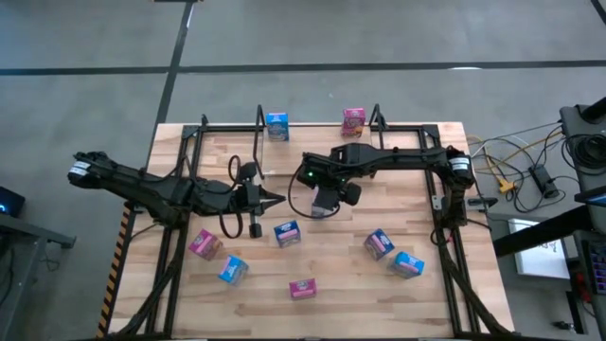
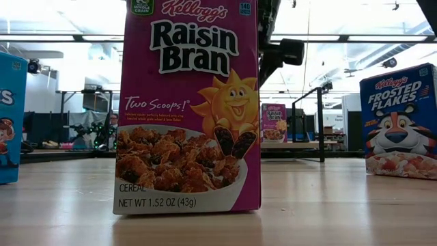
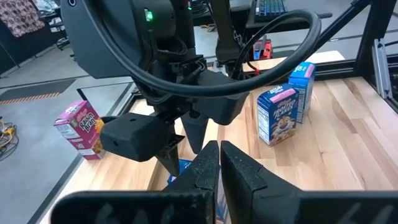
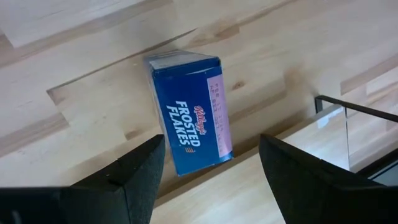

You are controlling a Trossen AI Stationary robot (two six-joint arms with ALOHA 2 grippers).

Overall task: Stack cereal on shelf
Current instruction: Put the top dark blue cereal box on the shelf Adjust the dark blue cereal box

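My right gripper (image 4: 211, 171) hangs open above mid-table, pointing steeply down. A blue Frosted Flakes cereal box (image 4: 189, 112) rests on the wood below and between its fingers, untouched; in the high view this box (image 1: 287, 232) lies just on the near side of the gripper (image 1: 323, 206). My left gripper (image 1: 276, 199) is shut and empty, held level just to the left of the right one, whose dark fingers fill the view ahead of it (image 3: 217, 165). A clear shelf tier with a black edge (image 4: 348, 127) shows beside the box.
Loose cereal boxes stand on the near half: pink (image 1: 204, 244), blue (image 1: 232, 270), pink (image 1: 303, 288), pink and blue (image 1: 379, 243), blue (image 1: 407, 263). A blue box (image 1: 276, 125) and a pink one (image 1: 353, 121) stand at the far edge. A black tube frame (image 1: 445, 227) edges the table.
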